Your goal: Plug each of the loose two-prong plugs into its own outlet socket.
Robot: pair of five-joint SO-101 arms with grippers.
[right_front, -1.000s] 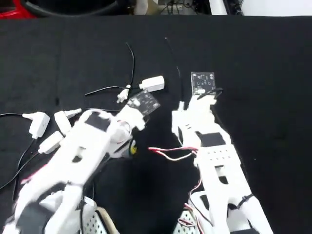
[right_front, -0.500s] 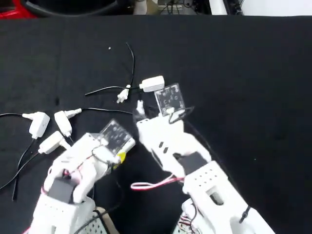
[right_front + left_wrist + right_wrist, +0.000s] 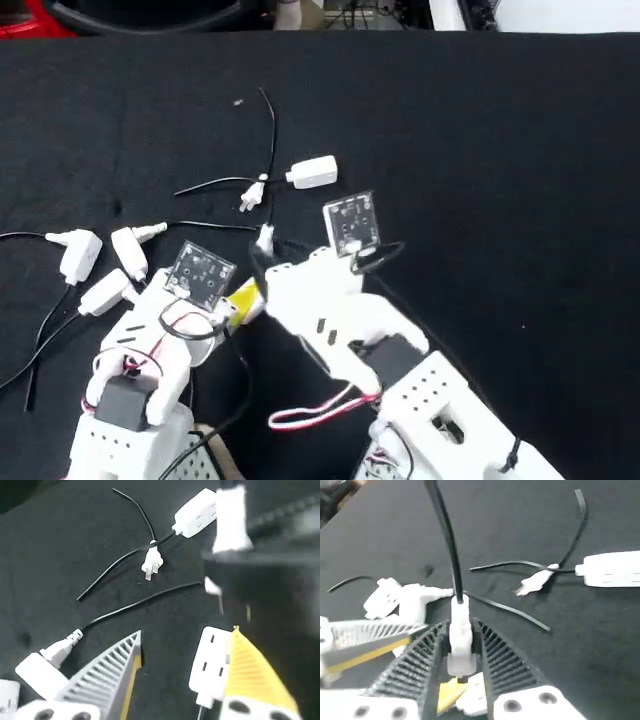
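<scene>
My right gripper is shut on a white two-prong plug whose black cord runs away from it. In the high view this plug hangs left of table centre. Just under it lies a white outlet socket, resting against the yellow finger of my left gripper. That gripper is open wide, with the socket inside the gap. The plug's two prongs hover just above the socket's far end. A second loose plug lies beside another socket farther back.
Several white plugs and sockets with black cords lie at the table's left. Black cords trail across the back left. The table's right half is bare black cloth.
My right arm has swung left and nearer with the plug, coming over the left gripper. The left arm has risen a little.
</scene>
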